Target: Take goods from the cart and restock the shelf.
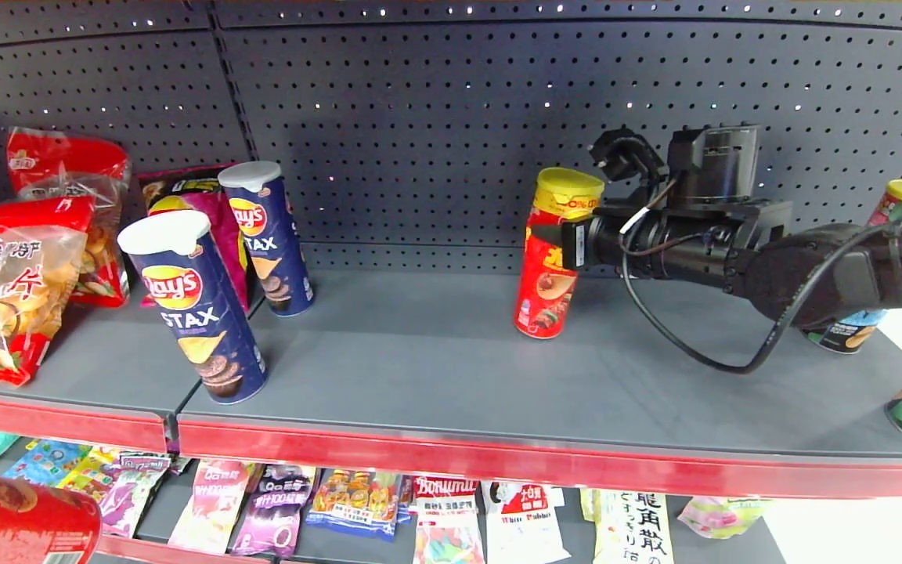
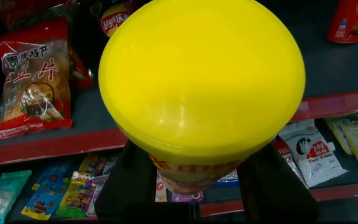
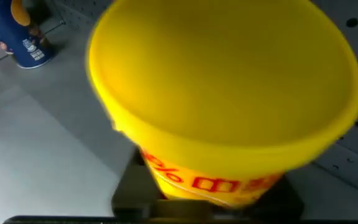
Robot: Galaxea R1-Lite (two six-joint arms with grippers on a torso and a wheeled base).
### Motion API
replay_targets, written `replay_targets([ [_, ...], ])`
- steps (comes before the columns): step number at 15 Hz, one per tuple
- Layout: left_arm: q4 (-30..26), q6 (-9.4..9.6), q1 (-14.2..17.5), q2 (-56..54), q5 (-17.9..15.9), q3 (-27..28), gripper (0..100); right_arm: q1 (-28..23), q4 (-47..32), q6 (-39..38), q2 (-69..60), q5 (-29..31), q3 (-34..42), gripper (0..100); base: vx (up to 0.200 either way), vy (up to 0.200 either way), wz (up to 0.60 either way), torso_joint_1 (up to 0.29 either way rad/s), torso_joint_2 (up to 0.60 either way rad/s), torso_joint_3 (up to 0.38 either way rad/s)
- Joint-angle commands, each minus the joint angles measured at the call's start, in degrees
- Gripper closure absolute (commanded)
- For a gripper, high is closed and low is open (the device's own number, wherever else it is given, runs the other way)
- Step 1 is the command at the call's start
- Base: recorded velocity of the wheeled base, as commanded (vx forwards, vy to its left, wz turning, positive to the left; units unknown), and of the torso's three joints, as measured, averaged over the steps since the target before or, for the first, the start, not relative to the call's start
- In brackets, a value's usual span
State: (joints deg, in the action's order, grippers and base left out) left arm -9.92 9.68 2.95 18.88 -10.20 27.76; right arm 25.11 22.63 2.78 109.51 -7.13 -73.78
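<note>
HEAD VIEW
Right arm: enters from 3 o'clock and lies almost level over the shelf [image 1: 420, 360], black cable looping beneath it, wrist pointing toward 9 o'clock.
Right gripper [image 1: 557, 235]: fingers pinch the red chip canister [image 1: 543, 301] on its upper half, just below the lid.
Red chip canister: stands on the shelf just right of centre, leaning slightly; a smooth printed tube with a glossy yellow plastic lid [image 1: 568, 192].
Second red canister [image 1: 20, 521]: at 7 o'clock, below the shelf's front edge, lying nearly level.
Shelf: flat matte grey deck, red front lip [image 1: 498, 462], dark perforated back panel [image 1: 420, 117].
Blue canisters: two tall tubes with white lids at 9 o'clock, one near the front [image 1: 193, 313], one farther back [image 1: 267, 235].
Snack bags [image 1: 12, 290]: crinkly, red and clear, at the far 9 o'clock end.

LEFT WRIST VIEW
Left gripper [image 2: 197, 193]: dark fingers [image 2: 123, 193] press on both sides of the second red canister [image 2: 201, 81].
Second red canister: round, shiny yellow lid facing the camera, red body behind it.
Sachets [image 2: 309, 155]: flat packets on a lower shelf beyond.

RIGHT WRIST VIEW
Right gripper [image 3: 210, 199]: black fingers [image 3: 129, 193] clamp the red chip canister [image 3: 222, 81] under its yellow lid.
Shelf [image 3: 42, 143]: smooth grey surface around it, a blue canister [image 3: 23, 37] well apart.
</note>
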Motion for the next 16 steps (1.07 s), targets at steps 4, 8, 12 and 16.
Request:
replay_targets([
  [4, -0.01, -0.01, 0.04, 0.1, 0.01, 0.02, 100, 4.42, -0.65, 0.03, -6.94, 7.83, 3.9, 100, 0.0, 0.0, 0.0, 0.0, 0.0, 0.0],
  [8, -0.01, -0.01, 0.04, 0.1, 0.01, 0.02, 100, 8.46, -0.39, -0.23, -15.11, 14.16, 13.05, 100, 0.0, 0.0, 0.0, 0.0, 0.0, 0.0],
  [12, -0.01, -0.01, 0.04, 0.28, 0.01, 0.02, 100, 13.56, 0.05, -2.52, -18.45, 20.4, 19.2, 100, 0.0, 0.0, 0.0, 0.0, 0.0, 0.0],
  [16, -0.01, -0.01, 0.04, 0.28, 0.01, 0.1, 100, 15.93, 0.05, -4.54, -18.45, 23.3, 20.08, 100, 0.0, 0.0, 0.0, 0.0, 0.0, 0.0],
])
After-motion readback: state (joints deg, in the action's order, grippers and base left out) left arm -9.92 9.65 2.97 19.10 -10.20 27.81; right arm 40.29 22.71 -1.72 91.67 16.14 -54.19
